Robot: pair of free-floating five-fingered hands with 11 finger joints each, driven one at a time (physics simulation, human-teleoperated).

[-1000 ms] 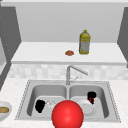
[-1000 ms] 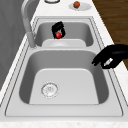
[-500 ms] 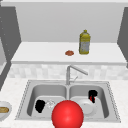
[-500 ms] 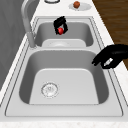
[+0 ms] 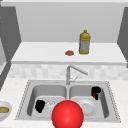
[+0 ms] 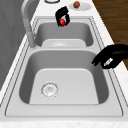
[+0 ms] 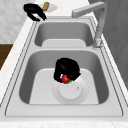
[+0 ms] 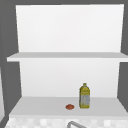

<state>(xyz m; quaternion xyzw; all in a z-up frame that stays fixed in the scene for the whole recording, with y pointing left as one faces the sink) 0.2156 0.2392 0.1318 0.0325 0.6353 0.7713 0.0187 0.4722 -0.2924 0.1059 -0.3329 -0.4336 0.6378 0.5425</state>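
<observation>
Hanging above the right basin of the double sink (image 5: 110, 100), the right hand (image 5: 95, 92) has its fingers curled round a small red fruit (image 7: 65, 79), something like a strawberry with a bit of green at one end. From the right side view the fruit sits tucked under the palm, above the white plate (image 7: 70, 91) lying on the basin floor, toward the plate's 11 o'clock edge; I cannot tell whether fruit and plate touch. In the left side view the same hand (image 6: 62, 15) shows near the far basin with the red fruit (image 6: 62, 22) peeping out below the fingers.

The left hand (image 5: 40, 105) hovers over the left basin near its front wall, just beside the drain (image 5: 50, 103) at about 9 o'clock from it, fingers bent downward and holding nothing that I can see.

To my eye the fruit is light, soft and easily bruised, with a slightly slick skin, so a gentle grip round its widest part looks wisest rather than a squeeze at the tip.

A big red ball (image 5: 67, 115) hangs close in front of the front camera. On the shelf behind, a yellow bottle (image 5: 84, 42) stands with a small orange-brown thing (image 5: 69, 52) at its 9 o'clock. A bowl (image 5: 4, 110) rests on the counter left of the sink, and the faucet (image 5: 72, 72) rises between the basins.
</observation>
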